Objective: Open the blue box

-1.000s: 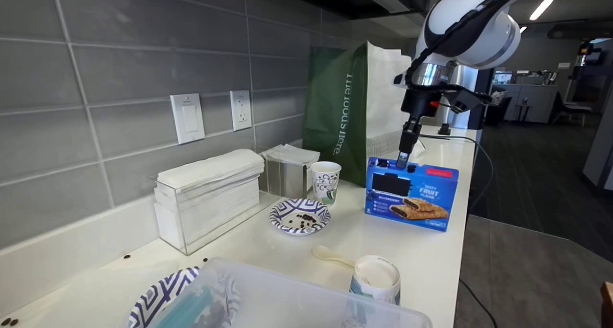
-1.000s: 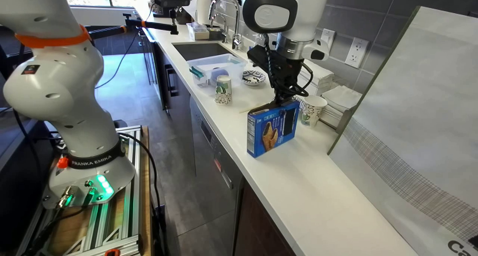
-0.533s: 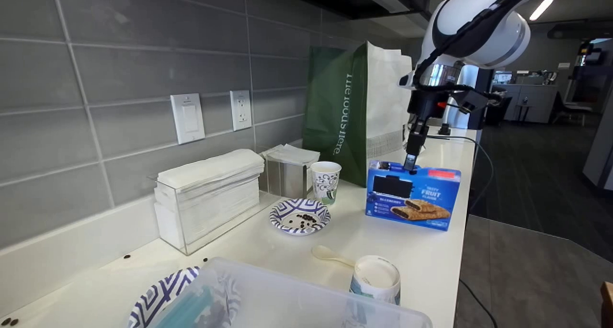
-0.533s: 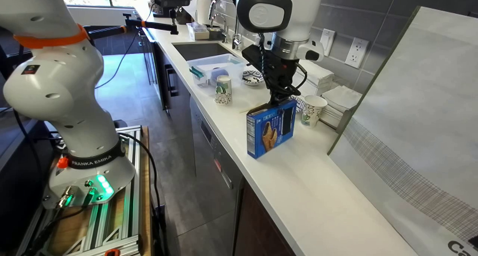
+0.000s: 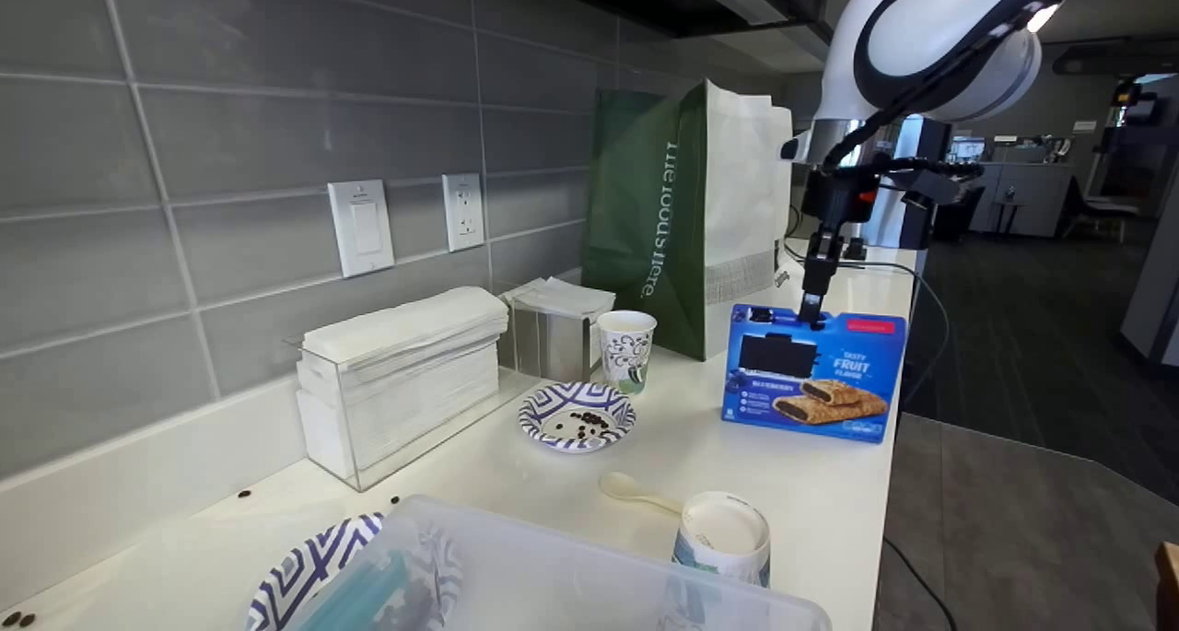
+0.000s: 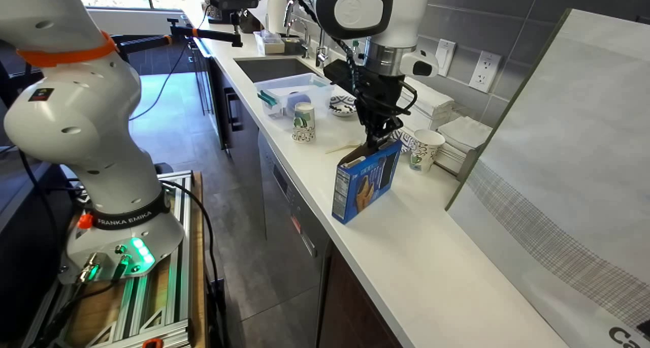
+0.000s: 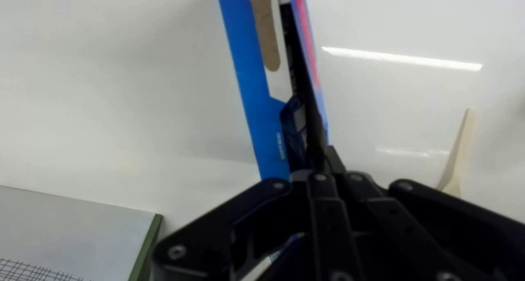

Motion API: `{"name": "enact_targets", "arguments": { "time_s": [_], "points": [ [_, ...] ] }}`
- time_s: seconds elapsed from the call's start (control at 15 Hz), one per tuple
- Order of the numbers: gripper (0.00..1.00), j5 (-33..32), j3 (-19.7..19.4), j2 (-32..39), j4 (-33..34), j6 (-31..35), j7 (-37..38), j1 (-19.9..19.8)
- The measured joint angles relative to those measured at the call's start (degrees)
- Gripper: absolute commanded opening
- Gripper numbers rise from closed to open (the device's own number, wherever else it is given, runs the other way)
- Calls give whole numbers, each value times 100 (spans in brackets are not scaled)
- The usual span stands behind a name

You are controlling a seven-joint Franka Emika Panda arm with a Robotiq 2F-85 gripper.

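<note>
Blue box: in an exterior view, now stands closer to the front edge of the counter.
Brown flap: in an exterior view, now shows more, standing up; I judge opening well begun.
Gripper: in the wrist view, clamped on that flap; pulling on, I may drag the box over.

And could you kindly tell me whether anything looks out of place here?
Yes: small dark bits lie loose on the white counter near the long napkin stack, outside the patterned bowl that holds similar ones, so they look spilled. Also, the cup near the translucent bin stands upside down, narrow end up.
</note>
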Motion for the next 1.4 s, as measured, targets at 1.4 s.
{"name": "enact_targets", "arguments": {
  "time_s": [1.4],
  "points": [
    [0, -3889, 215, -635, -636, 505, 1976, -270]
  ]
}}
